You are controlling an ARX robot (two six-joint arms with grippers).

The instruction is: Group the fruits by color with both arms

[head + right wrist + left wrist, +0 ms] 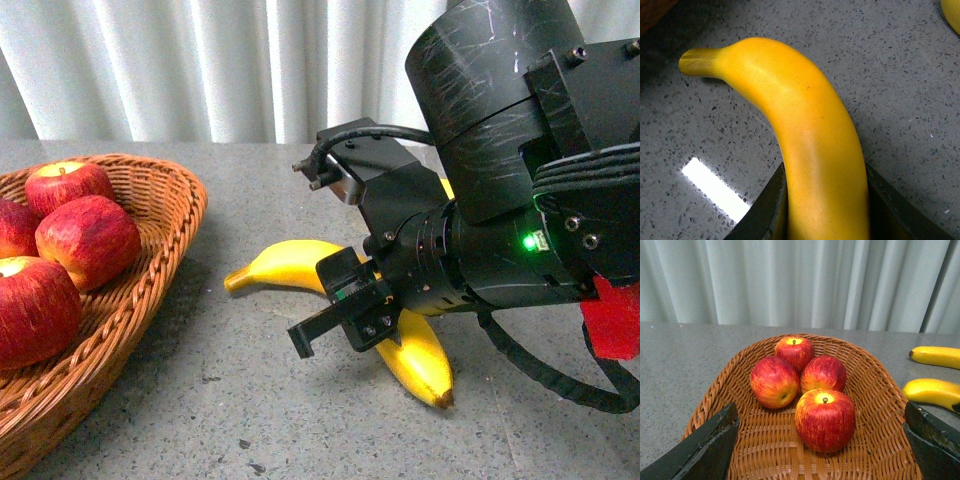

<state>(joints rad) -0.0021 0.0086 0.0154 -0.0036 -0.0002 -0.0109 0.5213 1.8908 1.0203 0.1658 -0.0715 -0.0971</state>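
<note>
Right gripper (328, 306) is clamped on the middle of a banana (805, 130), which lies on the worktop (250, 410) near the basket (875, 375). I judge it should lift straight up and slowly, because the smooth curved skin can slip or turn. Left gripper (822, 440) hangs over the basket, jaws wide apart, empty. I count four apples (825, 420) in the basket and two bananas on the worktop.

Yellow banana (290, 265) on table (250, 410), right hand (345, 315) over it; red apples (88, 240) in wicker basket (135, 310).
</note>
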